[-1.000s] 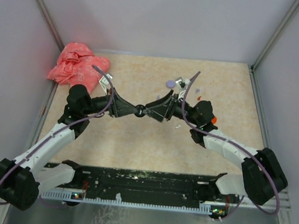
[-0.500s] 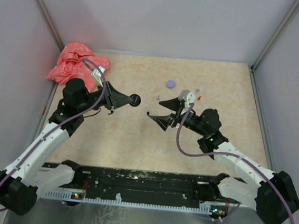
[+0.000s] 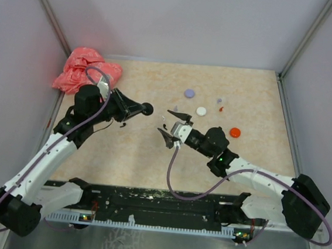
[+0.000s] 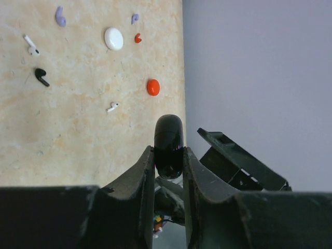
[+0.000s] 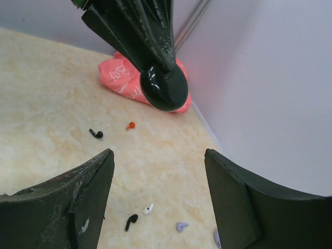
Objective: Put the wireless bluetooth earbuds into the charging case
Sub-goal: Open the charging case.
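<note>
My left gripper (image 3: 144, 108) is shut on a glossy black round charging case (image 4: 169, 144), held up above the table; the case (image 5: 164, 87) also hangs in front of the right wrist camera. My right gripper (image 3: 170, 126) stands open and empty just right of it, apart from the case. Loose earbuds lie on the table: black (image 4: 41, 77), white (image 4: 31, 45), lilac (image 4: 60, 16), orange-red (image 4: 138, 38) and a small white one (image 4: 112, 107). Between my right gripper's (image 5: 158, 155) fingers I see black (image 5: 130, 221), white (image 5: 148, 209) and lilac (image 5: 181, 226) earbuds below.
Round discs lie at the back right: lilac (image 3: 189, 93), white (image 3: 201, 111) and orange-red (image 3: 234, 132). A crumpled pink bag (image 3: 85, 72) sits in the back left corner. Grey walls close in the table on three sides.
The two grippers met at the black case in the middle one second ago. They have since drawn apart: the left pulled back left with the case, the right let go and swung lower.
</note>
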Motion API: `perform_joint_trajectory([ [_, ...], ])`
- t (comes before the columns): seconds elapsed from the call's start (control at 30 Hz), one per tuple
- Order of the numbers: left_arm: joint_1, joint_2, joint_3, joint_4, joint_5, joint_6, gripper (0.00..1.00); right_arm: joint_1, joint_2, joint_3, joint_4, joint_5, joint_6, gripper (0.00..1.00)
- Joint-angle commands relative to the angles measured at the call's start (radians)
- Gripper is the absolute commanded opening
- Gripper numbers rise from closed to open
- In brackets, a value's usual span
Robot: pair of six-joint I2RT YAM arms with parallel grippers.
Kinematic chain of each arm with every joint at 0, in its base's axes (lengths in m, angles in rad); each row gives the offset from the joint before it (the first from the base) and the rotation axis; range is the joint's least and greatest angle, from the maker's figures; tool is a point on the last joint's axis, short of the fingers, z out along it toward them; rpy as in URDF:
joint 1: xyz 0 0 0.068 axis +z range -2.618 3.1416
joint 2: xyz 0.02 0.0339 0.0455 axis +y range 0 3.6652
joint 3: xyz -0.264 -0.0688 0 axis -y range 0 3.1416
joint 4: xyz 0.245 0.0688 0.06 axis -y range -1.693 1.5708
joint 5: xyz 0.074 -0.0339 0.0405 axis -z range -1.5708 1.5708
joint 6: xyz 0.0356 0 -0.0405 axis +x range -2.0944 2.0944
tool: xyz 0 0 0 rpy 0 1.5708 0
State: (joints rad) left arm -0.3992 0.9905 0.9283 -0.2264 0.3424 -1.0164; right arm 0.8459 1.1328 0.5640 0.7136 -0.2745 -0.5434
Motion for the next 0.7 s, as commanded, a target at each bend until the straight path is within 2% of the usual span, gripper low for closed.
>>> perform_joint_trajectory([
  [0.0,-0.013,0.024,0.021,-0.025,-0.014,-0.141,0.0,0.052,0.062,0.046,0.138,0.073,-0.167,0.7],
  [0.3,-0.021,0.055,-0.006,0.0,0.024,-0.234,0.0,0.115,0.182,0.058,0.284,0.169,-0.297,0.64],
  [0.67,-0.029,0.063,-0.047,0.023,0.036,-0.294,0.0,0.148,0.296,0.088,0.373,0.245,-0.444,0.55],
])
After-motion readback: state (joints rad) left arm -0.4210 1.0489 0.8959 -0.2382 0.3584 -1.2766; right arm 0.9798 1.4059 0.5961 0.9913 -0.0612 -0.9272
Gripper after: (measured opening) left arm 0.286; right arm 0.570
